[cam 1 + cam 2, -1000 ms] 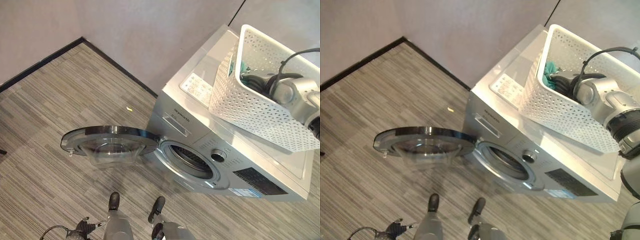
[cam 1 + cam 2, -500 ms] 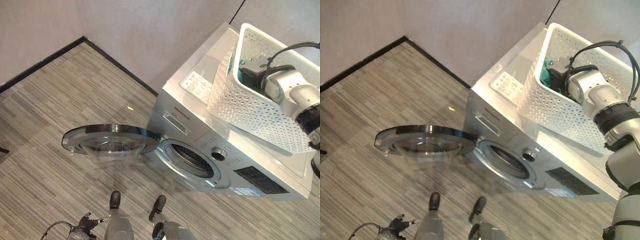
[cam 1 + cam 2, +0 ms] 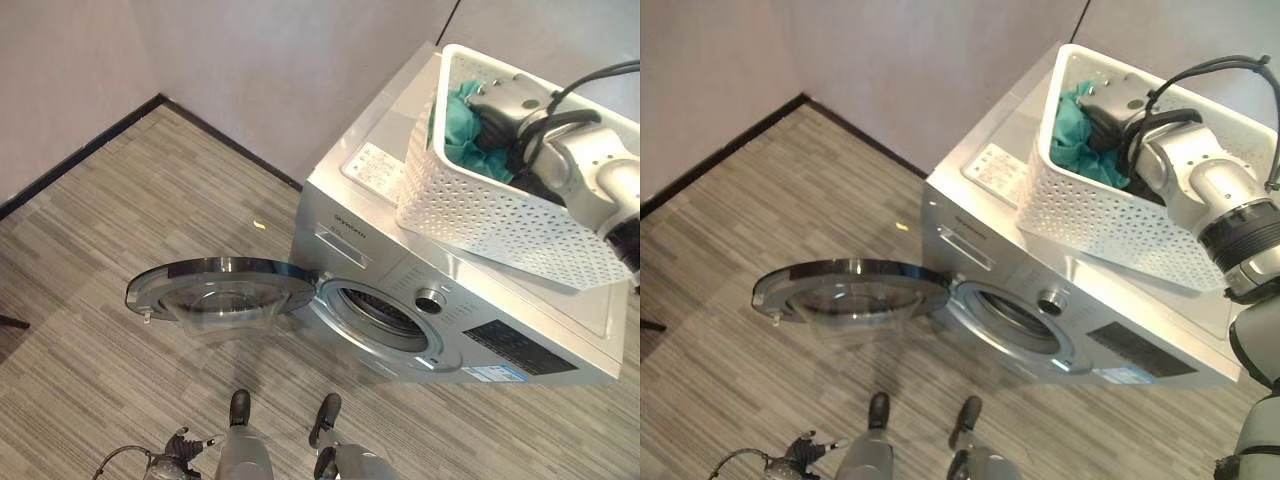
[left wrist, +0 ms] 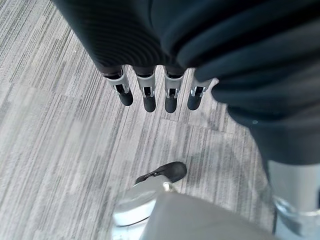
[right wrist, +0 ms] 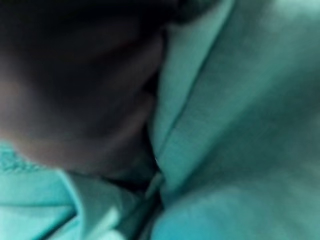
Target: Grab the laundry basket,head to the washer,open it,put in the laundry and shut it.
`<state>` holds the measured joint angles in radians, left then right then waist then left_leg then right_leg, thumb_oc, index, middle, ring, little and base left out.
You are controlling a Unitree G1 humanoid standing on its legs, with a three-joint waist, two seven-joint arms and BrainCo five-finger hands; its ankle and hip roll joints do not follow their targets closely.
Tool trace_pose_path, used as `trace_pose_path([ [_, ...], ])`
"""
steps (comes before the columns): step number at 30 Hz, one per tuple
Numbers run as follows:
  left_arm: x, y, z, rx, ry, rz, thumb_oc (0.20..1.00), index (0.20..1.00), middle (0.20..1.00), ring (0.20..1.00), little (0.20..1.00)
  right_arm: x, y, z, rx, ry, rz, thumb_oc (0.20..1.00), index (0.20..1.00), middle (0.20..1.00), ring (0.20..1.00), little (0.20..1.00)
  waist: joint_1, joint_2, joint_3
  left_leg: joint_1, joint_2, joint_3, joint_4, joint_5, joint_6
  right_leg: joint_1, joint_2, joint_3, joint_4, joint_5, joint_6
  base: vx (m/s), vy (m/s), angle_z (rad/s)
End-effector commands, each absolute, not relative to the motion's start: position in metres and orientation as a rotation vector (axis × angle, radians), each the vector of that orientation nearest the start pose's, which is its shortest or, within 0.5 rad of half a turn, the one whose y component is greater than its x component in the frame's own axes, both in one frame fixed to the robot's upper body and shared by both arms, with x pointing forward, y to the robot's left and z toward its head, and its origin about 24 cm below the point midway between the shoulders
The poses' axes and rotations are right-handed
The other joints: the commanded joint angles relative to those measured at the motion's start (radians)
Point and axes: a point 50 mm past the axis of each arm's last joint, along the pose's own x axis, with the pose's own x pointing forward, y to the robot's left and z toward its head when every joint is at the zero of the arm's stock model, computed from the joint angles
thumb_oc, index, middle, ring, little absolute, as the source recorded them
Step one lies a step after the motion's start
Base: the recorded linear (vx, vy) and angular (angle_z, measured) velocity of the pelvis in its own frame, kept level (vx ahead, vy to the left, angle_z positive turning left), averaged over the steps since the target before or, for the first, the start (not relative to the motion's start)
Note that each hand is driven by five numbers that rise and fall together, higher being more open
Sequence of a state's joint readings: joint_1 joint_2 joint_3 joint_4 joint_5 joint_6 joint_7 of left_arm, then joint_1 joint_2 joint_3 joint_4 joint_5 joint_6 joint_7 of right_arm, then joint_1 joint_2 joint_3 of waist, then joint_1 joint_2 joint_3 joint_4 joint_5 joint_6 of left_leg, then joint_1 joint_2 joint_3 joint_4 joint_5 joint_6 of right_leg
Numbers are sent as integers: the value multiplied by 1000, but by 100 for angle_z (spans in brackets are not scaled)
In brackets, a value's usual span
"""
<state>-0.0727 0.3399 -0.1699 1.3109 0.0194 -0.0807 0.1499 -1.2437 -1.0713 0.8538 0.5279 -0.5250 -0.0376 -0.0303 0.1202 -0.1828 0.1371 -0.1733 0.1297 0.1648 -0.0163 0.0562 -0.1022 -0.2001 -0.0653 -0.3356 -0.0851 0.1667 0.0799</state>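
Fingers of right hand (image 3: pixel 1110 115) are buried in teal laundry (image 3: pixel 462 130) inside basket (image 3: pixel 480 210) on washer (image 3: pixel 400 250), grip state can't be told; cloth judged soft, light, limp, best bunched mid-pile.

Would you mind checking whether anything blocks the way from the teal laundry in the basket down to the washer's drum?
Nothing visible does. The washer door is swung fully open, leaving the drum opening clear below the basket, where the right hand is in the teal laundry.
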Motion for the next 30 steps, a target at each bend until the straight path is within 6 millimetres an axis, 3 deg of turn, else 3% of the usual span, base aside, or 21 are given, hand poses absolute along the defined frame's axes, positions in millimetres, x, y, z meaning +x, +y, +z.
trace_pose_path([
  [1, 111, 280, -143, 582, 1157, 149, 1000, 1000, 1000, 1000, 1000, 342, -259, 366, -1784, -599, -476, 200, 200, 200, 200, 200, 10, -2, -13, -5, 41, -60, -71, 15, 1, 44, -105, -3, -2, -21, 130, 43, -19, -9],
  [4, 108, 279, -144, 603, 1167, 132, 1000, 1000, 1000, 1000, 1000, 332, -270, 371, -1751, -641, -565, 200, 200, 200, 200, 200, 10, 4, -32, 12, 39, -57, -71, 9, 3, 60, -108, -8, -2, -28, 130, 15, -8, -2],
  [6, 105, 272, -148, 627, 1177, 92, 1000, 1000, 1000, 1000, 1000, 308, -274, 394, -1664, -807, -706, 200, 200, 200, 200, 200, 7, 22, -63, 39, 39, -56, -71, -3, 2, 87, -109, -9, -2, -38, 133, 19, -2, 1],
  [9, 107, 267, -148, 623, 1161, 87, 1000, 1000, 1000, 1000, 1000, 295, -274, 399, -1561, -903, -751, 200, 200, 200, 200, 200, 5, 40, -88, 54, 33, -52, -71, -9, 5, 100, -116, -13, -2, -41, 136, 0, 0, 0],
  [12, 121, 270, -142, 568, 1087, 150, 1000, 1000, 1000, 1000, 1000, 281, -266, 404, -1382, -1040, -761, 200, 200, 200, 200, 200, 11, 61, -111, 66, 24, -55, -71, -12, 8, 118, -124, -18, -2, -47, 136, 0, 0, 0],
  [15, 136, 278, -132, 544, 998, 194, 1000, 1000, 1000, 1000, 1000, 277, -262, 405, -1354, -1083, -764, 200, 200, 200, 200, 200, 21, 65, -121, 69, 17, -63, -71, -6, 10, 131, -132, -31, -2, -46, 135, 13, 10, 9],
  [16, 169, 287, -104, 530, 783, 209, 1000, 1000, 1000, 1000, 1000, 274, -251, 409, -1228, -1159, -719, 200, 200, 200, 200, 200, 42, 90, -133, 85, 12, -78, -71, -13, 10, 159, -135, -45, -2, -58, 134, -13, 8, 15],
  [17, 168, 287, -104, 531, 784, 210, 1000, 1000, 1000, 1000, 1000, 274, -251, 409, -1227, -1158, -719, 200, 200, 200, 200, 200, 40, 88, -133, 82, 10, -80, -71, -7, 11, 157, -137, -46, -2, -53, 133, -1, 4, 18],
  [19, 185, 294, -78, 520, 638, 195, 1000, 1000, 1000, 1000, 1000, 272, -242, 412, -1152, -1212, -702, 200, 200, 200, 200, 200, 53, 99, -143, 88, 7, -89, -71, -7, 12, 172, -140, -57, -2, -58, 133, -14, 9, 19],
  [20, 185, 294, -78, 521, 639, 196, 1000, 1000, 1000, 1000, 1000, 272, -242, 412, -1151, -1211, -702, 200, 200, 200, 200, 200, 51, 98, -144, 87, 6, -90, -71, -6, 13, 172, -140, -58, -2, -57, 133, -4, 14, 22],
  [21, 201, 302, -44, 511, 475, 187, 1000, 1000, 1000, 1000, 1000, 272, -234, 412, -1105, -1236, -656, 200, 200, 200, 200, 200, 71, 111, -149, 87, 3, -101, -71, -5, 13, 182, -144, -66, -2, -60, 131, 17, 5, 19],
  [24, 205, 310, -10, 519, 349, 170, 1000, 1000, 1000, 1000, 1000, 273, -229, 409, -952, -1263, -614, 200, 200, 200, 200, 200, 82, 118, -159, 88, -1, -117, -71, -3, 13, 196, -147, -82, -2, -64, 129, 4, 7, 11],
  [25, 213, 312, 15, 510, 244, 157, 1000, 1000, 1000, 1000, 1000, 275, -224, 407, -875, -1273, -575, 200, 200, 200, 200, 200, 97, 128, -163, 89, -3, -123, -71, -9, 12, 203, -147, -88, -2, -71, 129, 5, 11, 27],
  [29, 216, 321, 71, 514, 44, 158, 1000, 1000, 1000, 1000, 1000, 285, -217, 393, -728, -1235, -482, 200, 200, 200, 200, 200, 113, 123, -174, 85, -15, -142, -71, 1, 10, 212, -154, -105, -2, -68, 125, 1, 2, 24],
  [30, 220, 317, 98, 525, -80, 150, 1000, 1000, 1000, 1000, 1000, 292, -216, 382, -660, -1201, -441, 200, 200, 200, 200, 200, 130, 127, -174, 85, -17, -147, -71, 1, 8, 218, -155, -111, -2, -69, 123, -11, 2, 24],
])
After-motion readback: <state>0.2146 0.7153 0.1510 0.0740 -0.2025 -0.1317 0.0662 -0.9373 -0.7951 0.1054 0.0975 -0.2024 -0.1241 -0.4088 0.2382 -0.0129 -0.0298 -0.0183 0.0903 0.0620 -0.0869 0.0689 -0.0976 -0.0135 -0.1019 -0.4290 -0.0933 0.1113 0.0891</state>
